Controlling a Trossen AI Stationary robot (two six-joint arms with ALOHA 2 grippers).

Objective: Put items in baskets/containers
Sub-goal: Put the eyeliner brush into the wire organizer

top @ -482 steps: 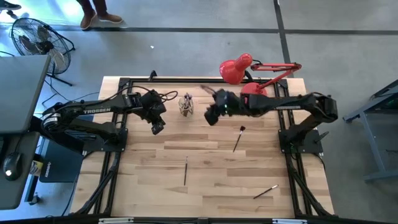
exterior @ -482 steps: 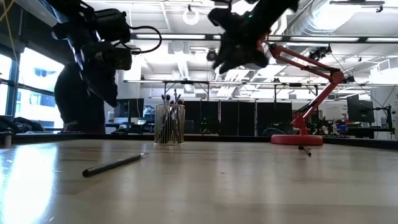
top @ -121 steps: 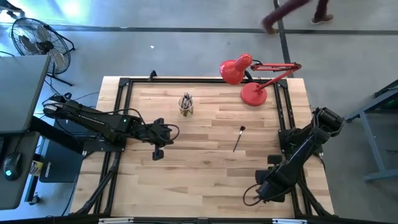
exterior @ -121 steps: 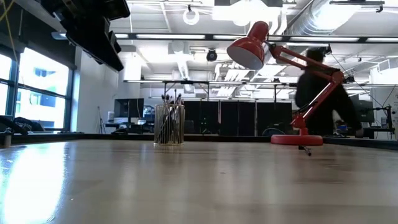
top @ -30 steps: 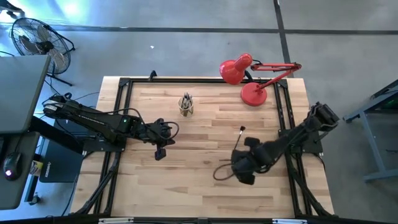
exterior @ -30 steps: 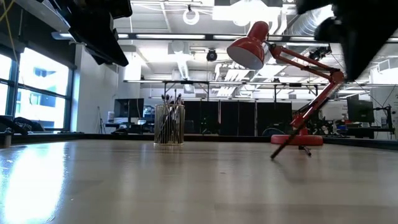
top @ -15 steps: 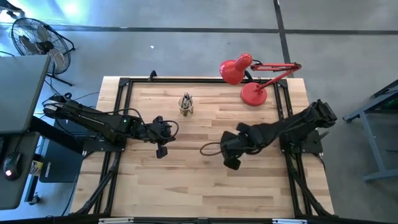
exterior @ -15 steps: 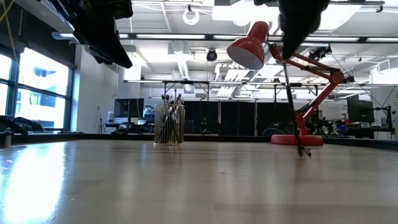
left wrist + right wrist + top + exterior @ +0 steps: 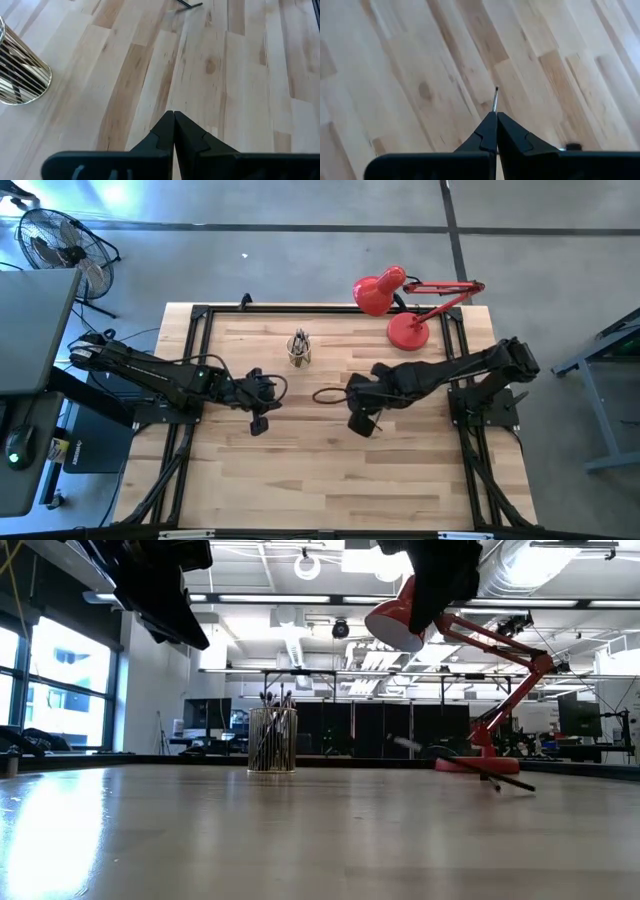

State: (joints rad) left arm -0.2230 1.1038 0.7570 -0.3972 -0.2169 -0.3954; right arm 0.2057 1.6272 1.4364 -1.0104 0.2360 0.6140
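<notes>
A small clear yellowish cup (image 9: 299,350) with several dark sticks upright in it stands at the table's far middle. It also shows in the low view (image 9: 272,740) and the left wrist view (image 9: 20,75). My right gripper (image 9: 360,420) is over the table's middle, shut and empty. A dark stick (image 9: 470,768) slants low in front of the lamp base. My left gripper (image 9: 258,420) is shut and empty, left of the middle, and its shut fingertips show in the left wrist view (image 9: 174,114). My right gripper has nothing between its two fingertips (image 9: 490,122). A stick is below them, and its thin silvery end (image 9: 496,90) shows over the bare wood.
A red desk lamp stands at the far right on its round base (image 9: 408,332), with its head (image 9: 378,292) over the far edge. Black frame rails (image 9: 195,370) run along the table's left and right sides. Another dark stick end (image 9: 189,5) lies on the wood.
My right gripper has gone from the table's near right toward the middle, up-table and leftward toward the cup, carrying the stick. In the low view the stick first slanted, then hung upright below the gripper.
</notes>
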